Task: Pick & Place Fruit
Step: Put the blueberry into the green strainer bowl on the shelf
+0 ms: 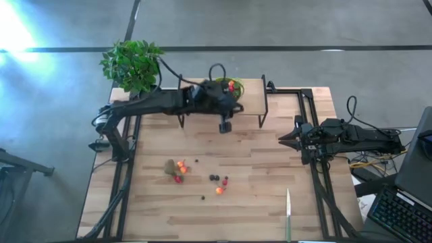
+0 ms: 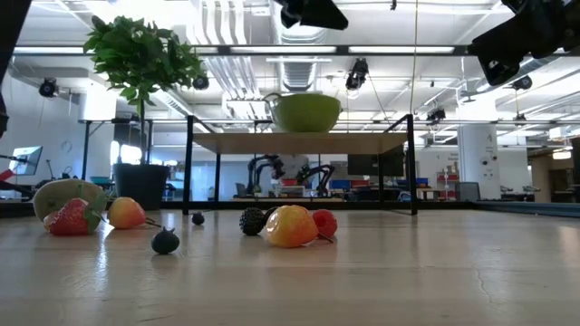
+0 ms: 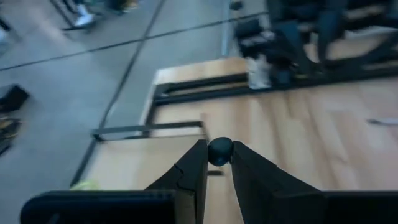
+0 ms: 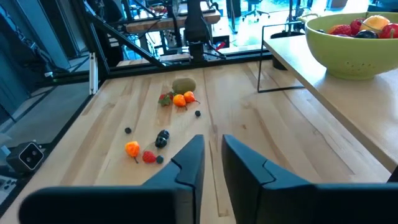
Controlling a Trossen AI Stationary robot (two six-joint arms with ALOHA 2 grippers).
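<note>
Toy fruits lie on the table: a brown kiwi (image 1: 169, 167) (image 4: 183, 84) with a strawberry (image 2: 69, 217) and an orange fruit (image 2: 126, 212) beside it, dark berries (image 1: 214, 178) (image 2: 254, 220), and an orange-red fruit (image 1: 219, 191) (image 2: 291, 225). My left gripper (image 1: 226, 125) (image 3: 217, 153) is raised by the near edge of a shelf and is shut on a small dark berry (image 3: 219, 151). On that shelf stands the lime-green bowl (image 1: 236, 88) (image 4: 354, 46), with fruit inside. My right gripper (image 1: 290, 137) (image 4: 212, 146) waits open at the table's right side. My left gripper pinches the small dark round berry (image 3: 219, 152) between its two fingertips (image 3: 199, 155), only at their free ends. The berry is lifted clear, above the table in front of the shelf.
A potted plant (image 1: 131, 64) (image 2: 140, 54) stands at the table's far left corner. The raised shelf (image 1: 250, 101) (image 2: 299, 140) runs along the far edge on thin dark legs. A green-handled knife (image 1: 288, 214) lies near the near right edge. Bare wood lies between the fruit and my right arm.
</note>
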